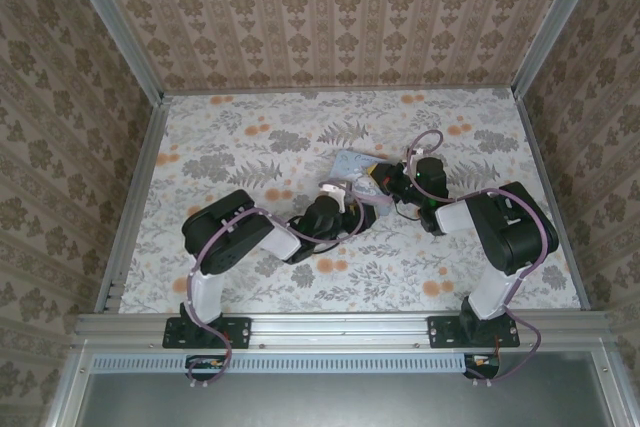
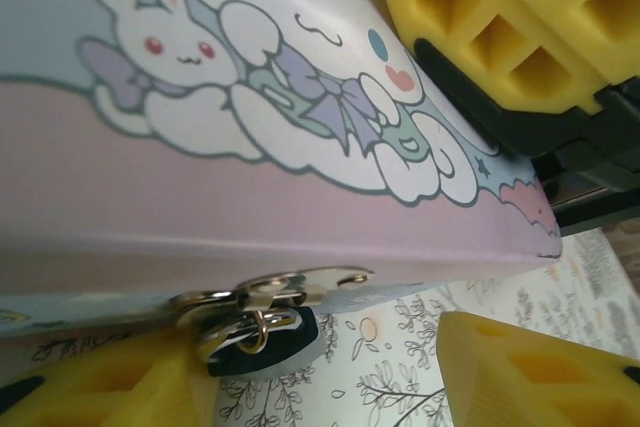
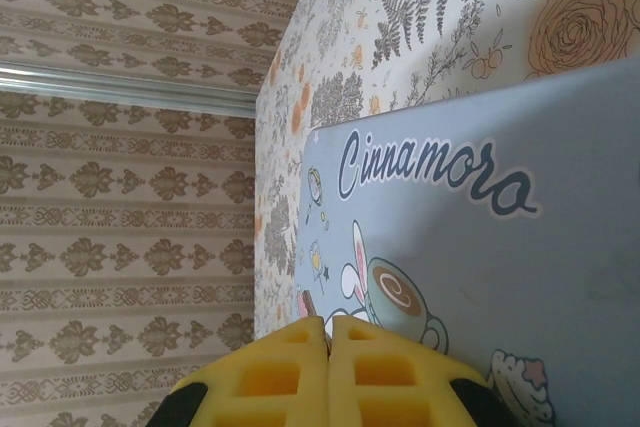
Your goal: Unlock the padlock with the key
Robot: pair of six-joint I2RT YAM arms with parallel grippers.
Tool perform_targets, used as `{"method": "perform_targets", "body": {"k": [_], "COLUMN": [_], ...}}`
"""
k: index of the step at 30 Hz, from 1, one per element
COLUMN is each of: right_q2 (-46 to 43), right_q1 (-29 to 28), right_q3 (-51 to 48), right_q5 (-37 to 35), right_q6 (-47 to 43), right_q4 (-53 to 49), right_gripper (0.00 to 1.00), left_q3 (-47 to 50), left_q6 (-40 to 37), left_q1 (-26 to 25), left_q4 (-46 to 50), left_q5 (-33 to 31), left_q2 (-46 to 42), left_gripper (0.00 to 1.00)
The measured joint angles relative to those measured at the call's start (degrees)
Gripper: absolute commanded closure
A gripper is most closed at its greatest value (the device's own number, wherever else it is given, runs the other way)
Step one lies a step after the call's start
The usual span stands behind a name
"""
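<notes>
Left claw (image 2: pixel 320 349) is released, the padlock (image 2: pixel 262 337) hanging between its fingers off the tin (image 2: pixel 200 197); right claw (image 3: pixel 328 332) is clenched, perhaps on something hidden.

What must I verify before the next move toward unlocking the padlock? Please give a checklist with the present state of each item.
1. The padlock hangs on the hasp at the edge of the tin: ok.
2. The left tool is open, with the padlock in the gap between its fingers, close to one of them: ok.
3. The left tool grips the padlock to steady it: not ok, not yet closed.
4. The right tool holds the key: cannot tell; its fingers are pressed together above the tin.
5. The keyhole faces the right tool: cannot tell.
</notes>
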State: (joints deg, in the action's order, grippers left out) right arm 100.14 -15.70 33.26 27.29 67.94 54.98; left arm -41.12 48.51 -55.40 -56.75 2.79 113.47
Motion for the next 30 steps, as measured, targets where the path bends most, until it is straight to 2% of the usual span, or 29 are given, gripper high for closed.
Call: {"method": "perform_targets", "body": {"k": [4,16,21,30], "right_q2": [0.0,0.04,0.11,0.35], "right_q1": [0.13,0.15,0.13,0.15], "right_q3": [0.0,-0.11,-0.11,-0.35], "right_q5": [-0.02,0.02,0.04,0.15], "right_q6": [0.0,0.0,0.0,0.0], "right_q4": [0.2,0.13,0.15,0.92], "right_gripper": [1.0,1.0,1.0,1.0], "left_q3": [0.98,1.16,1.86,1.9], "left_q6": [2.56,2.91,2.93,5.05], "left_q1": [0.37,-1.55,-2.64,-1.7], "left_q4": [-4.96,-2.43,-3.34,-6.67], "left_q5": [0.68,0.68,0.87,0.92], "left_q2": [1.42,0.04,0.04,1.57], "left_gripper": [0.42,0.44,0.43,0.43]}}
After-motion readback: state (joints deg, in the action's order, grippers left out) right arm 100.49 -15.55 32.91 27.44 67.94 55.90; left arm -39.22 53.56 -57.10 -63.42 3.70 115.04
